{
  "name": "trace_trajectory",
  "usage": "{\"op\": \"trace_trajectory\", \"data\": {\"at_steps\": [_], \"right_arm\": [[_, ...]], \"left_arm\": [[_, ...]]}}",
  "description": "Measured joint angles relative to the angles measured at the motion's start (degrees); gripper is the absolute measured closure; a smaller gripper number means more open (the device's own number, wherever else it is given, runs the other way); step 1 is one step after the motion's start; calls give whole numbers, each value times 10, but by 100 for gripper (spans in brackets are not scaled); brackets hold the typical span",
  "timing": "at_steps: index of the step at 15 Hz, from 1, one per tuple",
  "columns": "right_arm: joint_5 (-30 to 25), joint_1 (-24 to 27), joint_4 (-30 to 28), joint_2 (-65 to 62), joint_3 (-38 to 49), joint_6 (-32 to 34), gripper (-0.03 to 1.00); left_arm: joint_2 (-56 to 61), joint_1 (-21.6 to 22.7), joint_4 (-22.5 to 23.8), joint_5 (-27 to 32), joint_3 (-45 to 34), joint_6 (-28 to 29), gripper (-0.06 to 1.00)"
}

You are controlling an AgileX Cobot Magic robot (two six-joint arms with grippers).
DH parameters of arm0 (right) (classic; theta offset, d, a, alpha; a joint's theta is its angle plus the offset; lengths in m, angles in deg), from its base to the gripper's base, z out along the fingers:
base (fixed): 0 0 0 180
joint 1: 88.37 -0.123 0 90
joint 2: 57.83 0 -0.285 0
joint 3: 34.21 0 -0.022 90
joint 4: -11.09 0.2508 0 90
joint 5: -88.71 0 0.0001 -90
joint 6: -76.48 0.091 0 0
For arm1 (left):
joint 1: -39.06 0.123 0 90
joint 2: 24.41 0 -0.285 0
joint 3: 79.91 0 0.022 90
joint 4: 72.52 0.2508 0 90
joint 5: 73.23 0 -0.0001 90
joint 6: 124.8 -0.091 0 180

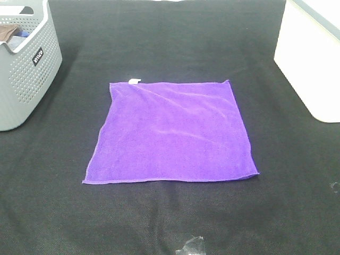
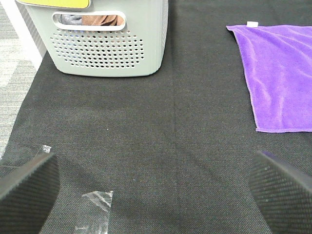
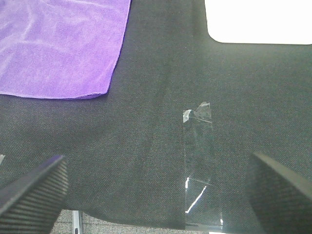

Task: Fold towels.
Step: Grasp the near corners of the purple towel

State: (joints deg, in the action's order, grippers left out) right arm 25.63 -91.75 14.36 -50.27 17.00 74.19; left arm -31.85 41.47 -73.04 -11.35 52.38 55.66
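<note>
The purple towel (image 1: 172, 133) is laid out flat and unfolded on the black table (image 1: 170, 218). All four stitched edges are in sight, and a few soft creases are seen across it. A small white tag (image 1: 134, 81) is spotted at one far corner.

Now the hands. The left hand (image 2: 156, 183) is held wide open, its ribbed fingers (image 2: 29, 185) spread far apart with nothing caught between them. The towel is found ahead of it and off toward the other arm's side, well apart. One side edge, parts of two others and the tagged corner are caught in the left wrist view.

The right hand (image 3: 158, 192) is likewise spread open and empty. The towel's near corner is seen ahead of it, off toward the left arm's side, and is not touched. Just ahead of the right hand, a strip of clear tape (image 3: 199, 161) is stuck flat to the table.

Further out, a grey perforated basket (image 2: 112, 48) is stood ahead of the left hand on its outer side, with brown cloth (image 2: 100, 20) glimpsed through its handle slot. A white box (image 1: 311, 58) is set ahead of the right hand on its outer side, well apart from the towel.
</note>
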Motion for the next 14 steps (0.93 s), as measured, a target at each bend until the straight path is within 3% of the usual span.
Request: {"op": "trace_trajectory", "data": {"at_steps": [14], "right_arm": [[0, 0, 1, 0, 0, 0, 2]], "left_arm": [[0, 0, 0, 0, 0, 0, -5]]}}
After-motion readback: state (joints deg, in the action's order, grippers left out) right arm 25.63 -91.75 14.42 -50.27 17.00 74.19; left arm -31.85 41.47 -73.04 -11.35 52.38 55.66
